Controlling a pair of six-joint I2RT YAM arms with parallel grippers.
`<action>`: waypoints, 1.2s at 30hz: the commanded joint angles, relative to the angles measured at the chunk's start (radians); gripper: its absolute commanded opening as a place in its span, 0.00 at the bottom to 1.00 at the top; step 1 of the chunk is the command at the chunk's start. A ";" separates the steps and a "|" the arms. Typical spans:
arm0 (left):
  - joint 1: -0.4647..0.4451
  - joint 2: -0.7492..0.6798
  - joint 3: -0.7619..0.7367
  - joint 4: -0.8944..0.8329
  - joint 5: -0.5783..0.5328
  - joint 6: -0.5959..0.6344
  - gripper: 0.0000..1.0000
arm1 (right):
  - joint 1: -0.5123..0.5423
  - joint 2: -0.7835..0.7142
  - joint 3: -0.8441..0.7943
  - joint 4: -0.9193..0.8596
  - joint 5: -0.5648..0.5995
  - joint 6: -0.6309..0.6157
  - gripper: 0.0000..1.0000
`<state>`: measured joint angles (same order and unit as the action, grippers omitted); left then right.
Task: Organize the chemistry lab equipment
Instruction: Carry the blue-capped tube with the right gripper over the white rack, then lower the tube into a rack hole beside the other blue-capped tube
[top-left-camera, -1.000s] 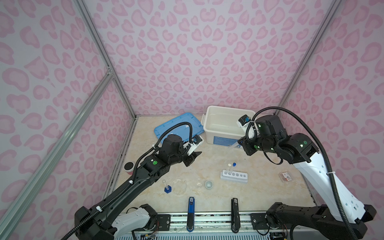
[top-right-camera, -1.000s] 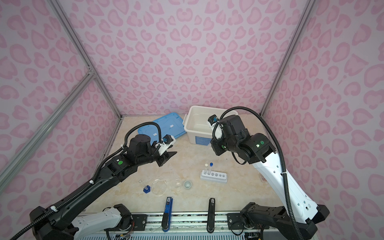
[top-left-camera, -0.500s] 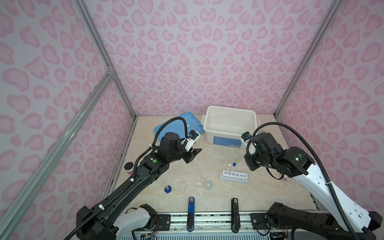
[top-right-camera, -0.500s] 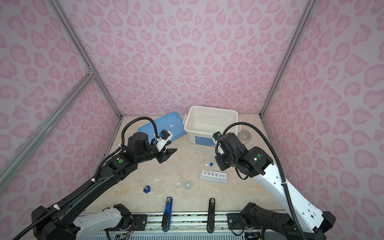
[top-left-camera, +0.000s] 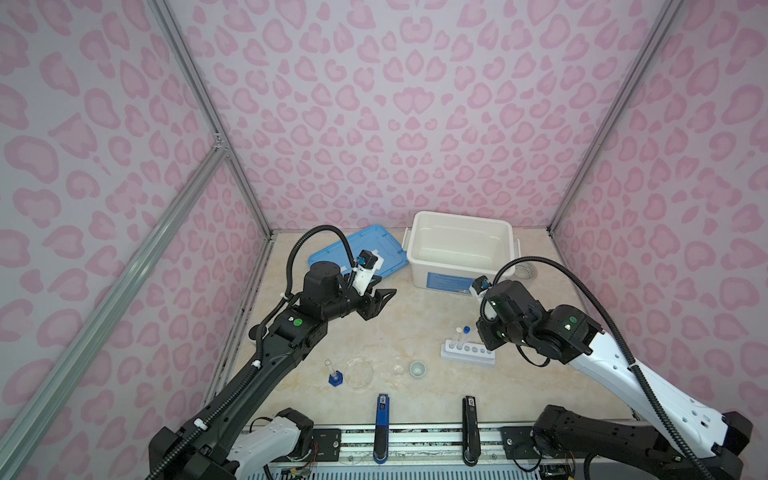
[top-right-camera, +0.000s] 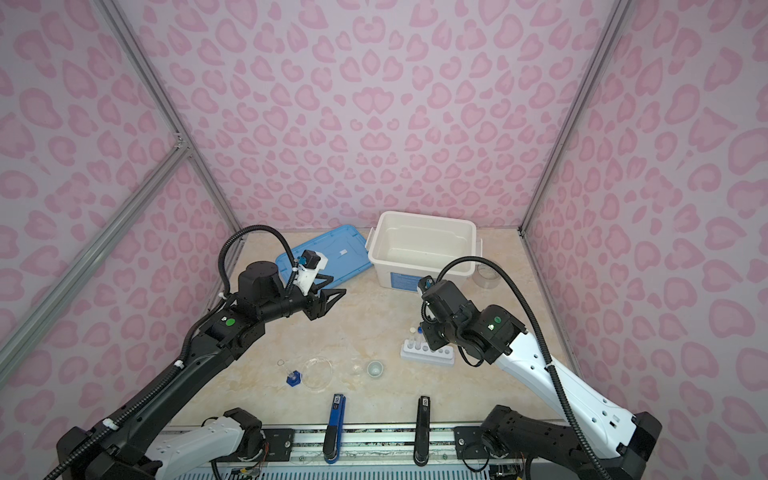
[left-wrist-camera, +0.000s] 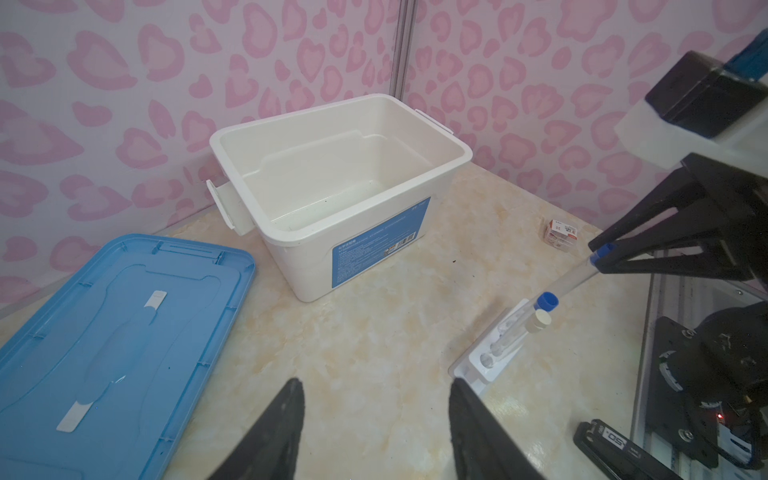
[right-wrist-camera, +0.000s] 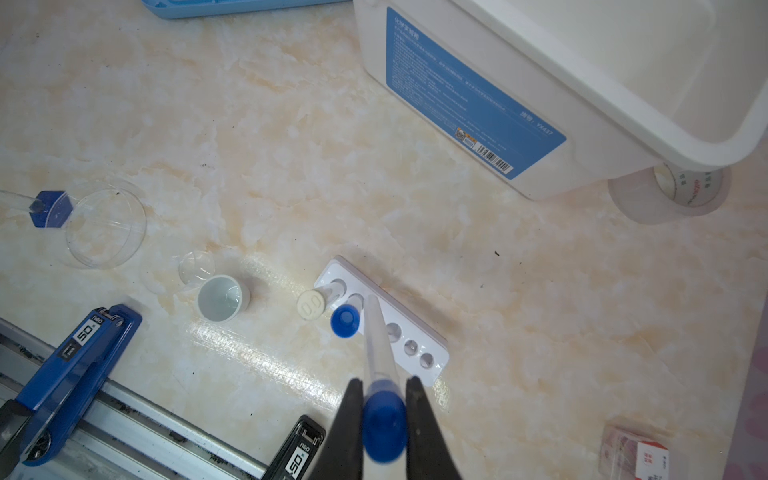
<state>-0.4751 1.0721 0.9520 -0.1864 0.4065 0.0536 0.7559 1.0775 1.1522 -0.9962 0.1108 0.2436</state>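
My right hand (right-wrist-camera: 384, 384) has come down from the front of the white plastic bin (left-wrist-camera: 299, 266) and now hangs low over the white six-hole rack (top-left-camera: 478, 356). My left hand (left-wrist-camera: 376, 386) has spread wider than a second ago and has drifted back toward the flat blue lid (left-wrist-camera: 124, 311).

Right hand first: it is pressed in on a thin clear tube with a blue cap (right-wrist-camera: 377, 353), pinching it by the cap. The tube tilts, with its lower end down at the rack, right beside the standing blue-capped tube (right-wrist-camera: 344, 320). Whether it has entered a hole I cannot tell. A white-capped tube (right-wrist-camera: 311, 309) stands in the end hole next to that one, and three holes toward the other end stand open.

Left hand: spread, gripping nothing, touching nothing, above bare bench (left-wrist-camera: 374, 311) between the lid and the rack.

Room now. The rack sits well apart from the bin, with open bench between. The small white cup (top-left-camera: 417, 368), the clear round dish (top-left-camera: 358, 372) and the tiny blue-based cylinder (top-left-camera: 335, 377) lie in a row nearer the front edge, off the rack's end. The cylinder is just beside the dish. A clear tape roll (right-wrist-camera: 669, 195) sits against the bin's corner.
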 joint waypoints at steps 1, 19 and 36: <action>0.007 -0.008 -0.007 0.029 0.024 -0.009 0.58 | 0.008 0.010 -0.015 0.016 0.029 0.012 0.15; 0.020 0.002 -0.010 0.030 0.035 0.001 0.58 | 0.021 0.020 -0.017 -0.019 0.023 0.028 0.15; 0.023 0.020 -0.006 0.031 0.054 0.005 0.57 | 0.029 0.008 -0.043 -0.028 0.031 0.034 0.15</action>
<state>-0.4538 1.0874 0.9447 -0.1844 0.4454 0.0532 0.7845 1.0878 1.1194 -1.0233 0.1276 0.2695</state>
